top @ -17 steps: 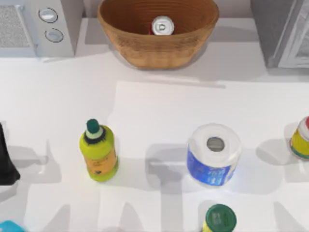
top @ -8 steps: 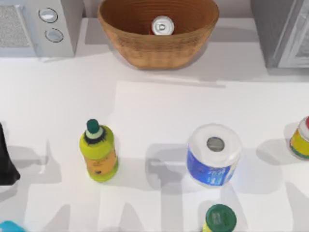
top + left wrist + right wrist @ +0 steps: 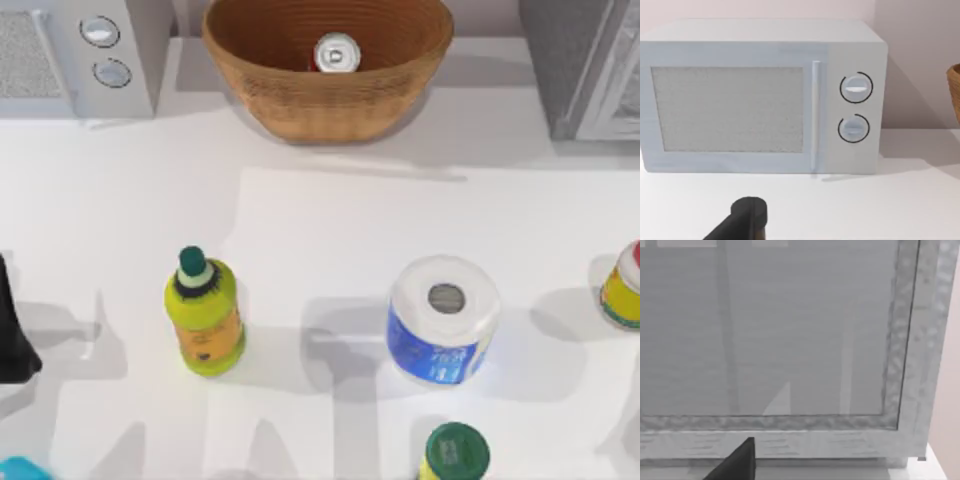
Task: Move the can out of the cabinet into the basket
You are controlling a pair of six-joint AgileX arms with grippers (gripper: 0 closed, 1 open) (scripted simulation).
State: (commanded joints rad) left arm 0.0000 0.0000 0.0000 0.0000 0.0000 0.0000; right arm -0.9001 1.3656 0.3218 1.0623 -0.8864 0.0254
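The can (image 3: 337, 53) stands upright inside the wicker basket (image 3: 320, 105) at the back middle of the table, silver top up. The grey cabinet (image 3: 575, 70) stands at the back right; its paler framed door panel (image 3: 790, 330) faces the right wrist camera close up. My left gripper (image 3: 12, 335) is a dark shape at the table's left edge, far from the basket, and its tip (image 3: 747, 220) points at the white appliance. My right gripper (image 3: 737, 462) sits low in front of the cabinet door. Nothing is held by either.
A white appliance with two knobs (image 3: 85, 55) stands at the back left. A yellow-green bottle (image 3: 205, 315), a toilet roll (image 3: 443, 318), a green-lidded jar (image 3: 455, 452) and a yellow container (image 3: 625, 285) at the right edge stand across the near half.
The arm shadows on the table's near right have slid toward the right edge. The can, the basket and the other objects have not moved.
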